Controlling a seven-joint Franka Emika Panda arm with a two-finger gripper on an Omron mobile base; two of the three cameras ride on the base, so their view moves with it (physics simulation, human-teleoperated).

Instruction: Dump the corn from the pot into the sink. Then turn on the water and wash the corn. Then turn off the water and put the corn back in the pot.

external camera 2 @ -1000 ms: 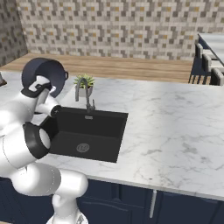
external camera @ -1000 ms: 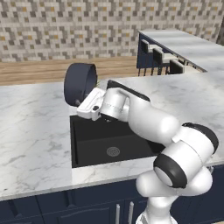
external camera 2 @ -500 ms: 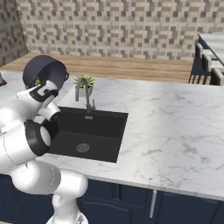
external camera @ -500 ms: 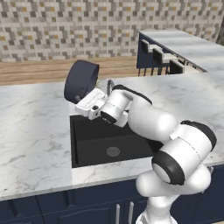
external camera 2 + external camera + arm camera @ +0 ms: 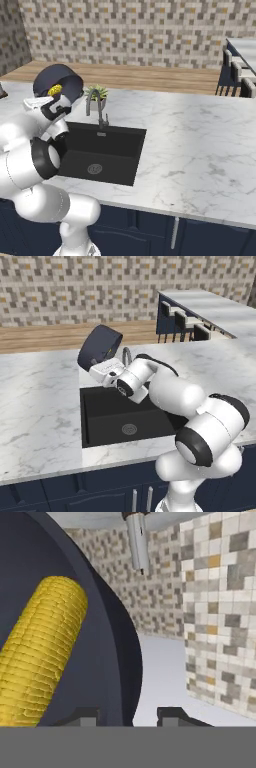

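The hand (image 5: 127,714) was gripping the pot (image 5: 100,347) rim, tipped at upper left; the corn (image 5: 55,90) could've missed the sink (image 5: 107,423) onto the counter (image 5: 40,406).

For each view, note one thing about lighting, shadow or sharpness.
Left base view: flat, even light, the sink basin uniformly black. Right base view: the pot interior is dark, the corn bright inside. Hand view: corn kernels crisp, wall tiles coarse and blocky.

arm (image 5: 165,388) – bent, reaching forward-left | gripper (image 5: 127,714) – clamped, rolled sideways
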